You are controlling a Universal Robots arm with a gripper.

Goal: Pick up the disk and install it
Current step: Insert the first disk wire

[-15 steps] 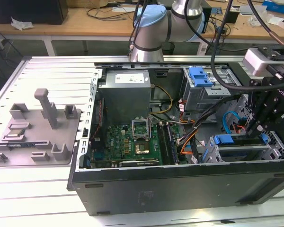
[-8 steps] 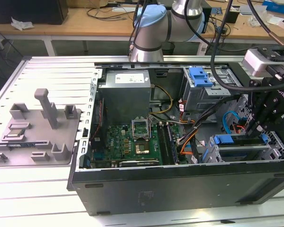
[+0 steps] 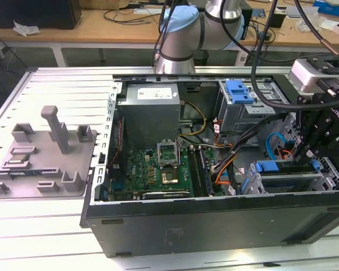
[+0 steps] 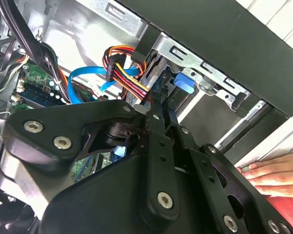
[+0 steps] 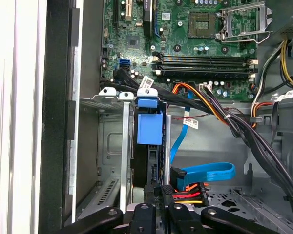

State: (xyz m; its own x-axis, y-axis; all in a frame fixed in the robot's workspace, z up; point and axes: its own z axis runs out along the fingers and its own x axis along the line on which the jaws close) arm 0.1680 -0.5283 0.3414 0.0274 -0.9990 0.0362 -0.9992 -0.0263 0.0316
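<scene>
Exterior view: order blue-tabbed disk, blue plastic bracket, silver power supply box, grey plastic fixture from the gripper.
1. Blue-tabbed disk, beside the gripper.
2. Blue plastic bracket, upper cage.
3. Silver power supply box, rear.
4. Grey fixture, exterior view's left.

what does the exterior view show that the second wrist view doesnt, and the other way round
Exterior view adds: the grey fixture plate on the table at the exterior view's left, the silver power supply box inside the case, and the arm's blue-capped joint behind the case.

Second wrist view adds: a person's fingers resting beside the case's outer edge.

Both share: the green motherboard, the flat blue cable, and the robot's hand down inside the case by the drive cage.
</scene>
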